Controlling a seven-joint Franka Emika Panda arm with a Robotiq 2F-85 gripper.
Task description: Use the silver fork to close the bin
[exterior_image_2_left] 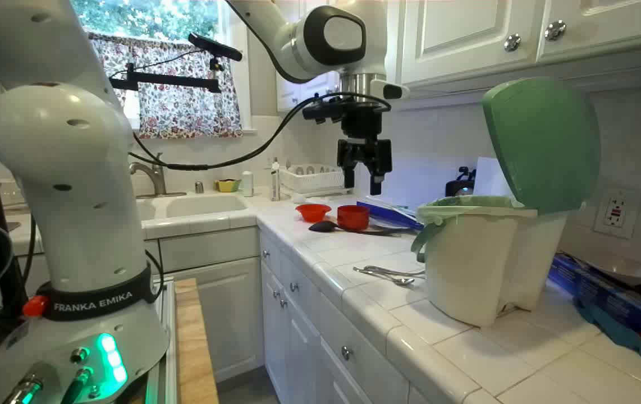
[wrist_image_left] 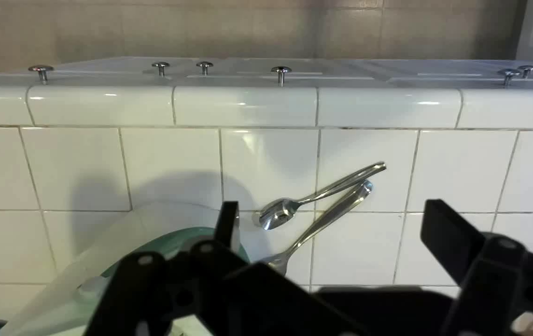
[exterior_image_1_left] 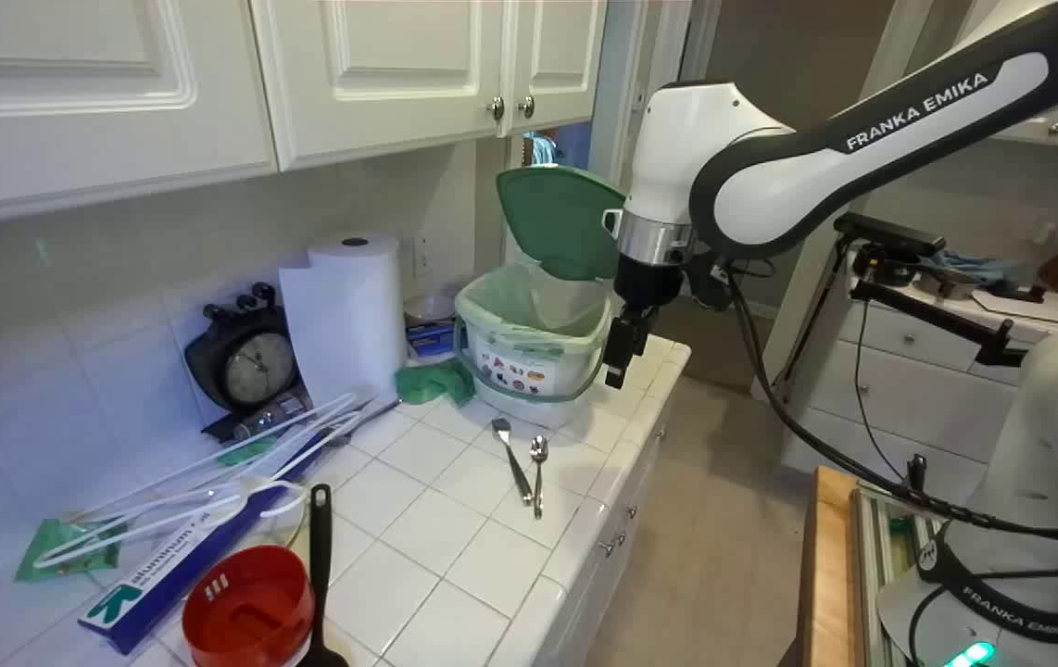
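"Two pieces of cutlery on the white-tiled tabletop (wrist_image_left: pixel 462 168), mid-frame in the wrist view: silver fork (wrist_image_left: pixel 325 221) and, just above it, spoon (wrist_image_left: pixel 334 188)."

"And the end effector (exterior_image_2_left: pixel 362 186)?"

"Wide open, gripping nothing, poised over the tabletop; near mid-frame in both exterior views, higher in the frame than the silver fork."

"Long axis?"

"On a slant in the wrist view: head at lower middle, partly hidden behind the end effector; handle up toward the right, between the spread jaws. Probably due next: a turn to set the jaws square across that handle, then a straight descent."

"Anything in the way?"

"Spoon close alongside, handles nearly meeting at the right; touching or apart, hard to tell. In an exterior view, mid-frame, near the head of the silver fork: upright bin (exterior_image_1_left: pixel 529 369), green lid (exterior_image_1_left: pixel 555 218) raised, closing yet to be done; for the jaw at left in the wrist view, a possible brush."

"Farther off?"

"At lower left in an exterior view, well apart: red cup (exterior_image_1_left: pixel 246 597), black utensil (exterior_image_1_left: pixel 319 560), foil box (exterior_image_1_left: pixel 168 553). Unlikely to hinder the reach."
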